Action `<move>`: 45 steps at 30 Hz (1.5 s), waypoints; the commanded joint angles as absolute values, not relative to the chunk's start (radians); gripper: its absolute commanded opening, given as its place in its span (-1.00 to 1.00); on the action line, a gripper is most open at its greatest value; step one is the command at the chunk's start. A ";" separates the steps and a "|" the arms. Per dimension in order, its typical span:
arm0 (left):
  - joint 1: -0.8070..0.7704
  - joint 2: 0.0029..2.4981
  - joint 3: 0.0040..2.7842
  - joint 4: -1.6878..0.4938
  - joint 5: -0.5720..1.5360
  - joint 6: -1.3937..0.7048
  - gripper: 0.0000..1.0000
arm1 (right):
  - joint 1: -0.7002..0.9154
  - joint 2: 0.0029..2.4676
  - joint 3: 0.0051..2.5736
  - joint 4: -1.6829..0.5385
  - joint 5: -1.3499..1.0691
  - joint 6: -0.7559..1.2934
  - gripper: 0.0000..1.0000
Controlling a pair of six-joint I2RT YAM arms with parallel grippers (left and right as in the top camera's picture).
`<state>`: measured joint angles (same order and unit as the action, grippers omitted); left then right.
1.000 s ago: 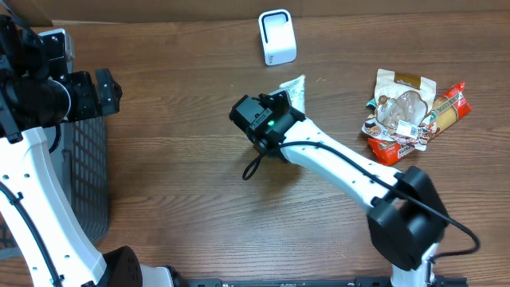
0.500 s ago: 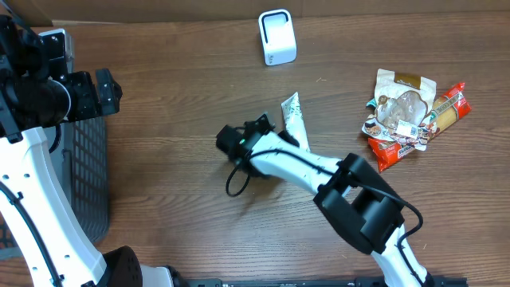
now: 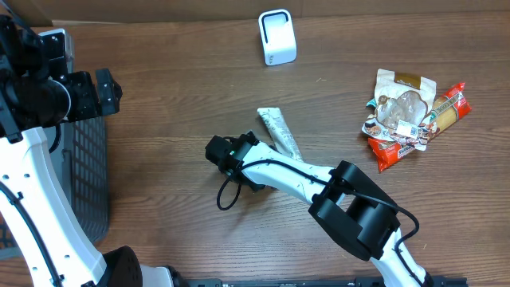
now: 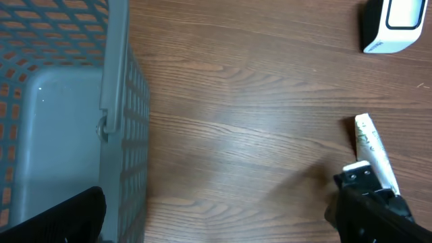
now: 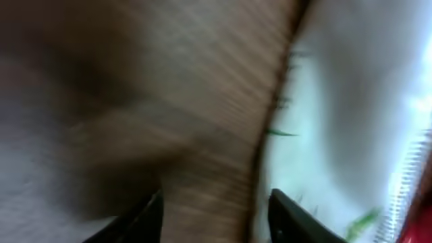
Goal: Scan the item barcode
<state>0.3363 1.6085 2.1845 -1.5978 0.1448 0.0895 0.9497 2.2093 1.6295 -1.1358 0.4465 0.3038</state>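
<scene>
Presently judging the scan as not done. Noting the long pale tube (image 3: 279, 133) flat on the surface near the middle, well short of the white scanner (image 3: 276, 37) at the far edge, and held by nothing. Finding the right gripper (image 3: 229, 151) low over the wood just beside the tube, fingers (image 5: 145, 214) spread in the blurred wrist view, only bare wood between them and pale packaging off to one side. Finding the left gripper (image 3: 102, 89) above the grey basket (image 3: 84, 175) at the left, spread wide, empty. Left to do, by judgement: pick the tube up, find its barcode (not legible from any view), and present it to the scanner face. Counting: one tube out in the open, one scanner, one basket, two arms, and a heap of snack packets (image 3: 410, 112) toward the right edge, at least three, overlapping too much for a firm count.
</scene>
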 commanded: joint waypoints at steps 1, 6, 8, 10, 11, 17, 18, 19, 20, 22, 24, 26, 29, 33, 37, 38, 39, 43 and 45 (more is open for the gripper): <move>0.340 1.605 2.187 -1.597 0.146 0.112 0.99 | 0.951 2.189 1.649 -1.124 0.280 0.227 0.11; 0.340 1.605 2.187 -1.597 0.146 0.112 0.99 | 0.940 2.158 1.732 -1.163 0.252 0.307 0.05; 0.340 1.605 2.187 -1.597 0.146 0.112 0.99 | 0.924 2.122 1.777 -1.174 0.252 0.322 0.05; 0.340 1.605 2.187 -1.597 0.146 0.112 0.99 | 0.905 2.074 1.815 -1.182 0.262 0.322 0.06; 0.340 1.605 2.187 -1.597 0.146 0.112 0.99 | 0.898 2.057 1.824 -1.185 0.273 0.321 0.08; 0.340 1.605 2.187 -1.597 0.146 0.112 0.99 | 0.795 1.965 1.832 -1.243 0.350 0.246 0.26; 0.340 1.605 2.187 -1.597 0.146 0.112 1.00 | 0.769 1.965 1.832 -1.263 0.350 0.221 0.29; 0.340 1.605 2.187 -1.597 0.146 0.112 0.99 | 0.740 1.965 1.832 -1.285 0.345 0.195 0.29; 0.340 1.605 2.187 -1.597 0.146 0.112 0.99 | 0.714 1.967 1.829 -1.301 0.336 0.175 0.30; 0.340 1.605 2.187 -1.597 0.146 0.112 0.99 | 0.665 1.967 1.816 -1.317 0.299 0.136 0.32; 0.340 1.605 2.187 -1.597 0.146 0.112 0.99 | 0.614 1.967 1.797 -1.314 0.269 0.118 0.39; 0.340 1.605 2.187 -1.597 0.146 0.112 0.99 | 0.577 1.970 1.784 -1.304 0.238 0.118 0.43; 0.340 1.605 2.187 -1.597 0.146 0.112 0.99 | 0.532 1.977 1.779 -1.296 0.164 0.118 0.42; 0.340 1.605 2.187 -1.597 0.146 0.112 0.99 | 0.508 1.994 1.779 -1.266 0.063 0.118 0.37; 0.340 1.605 2.187 -1.597 0.146 0.112 0.99 | 0.508 2.023 1.779 -1.222 0.029 0.118 0.27; 0.340 1.605 2.187 -1.597 0.146 0.112 0.99 | 0.508 2.032 1.779 -1.215 0.023 0.118 0.25; 0.340 1.605 2.187 -1.597 0.146 0.112 0.99 | 0.508 2.040 1.779 -1.211 0.022 0.118 0.22; 0.340 1.605 2.187 -1.597 0.146 0.112 0.99 | 0.509 2.077 1.777 -1.211 0.015 0.118 0.20; 0.340 1.605 2.187 -1.597 0.146 0.112 0.99 | 0.509 2.093 1.770 -1.211 -0.034 0.081 0.20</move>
<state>0.3363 1.6085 2.1845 -1.5978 0.1448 0.0895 0.5056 2.0663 1.7828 -1.2152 0.0273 0.1177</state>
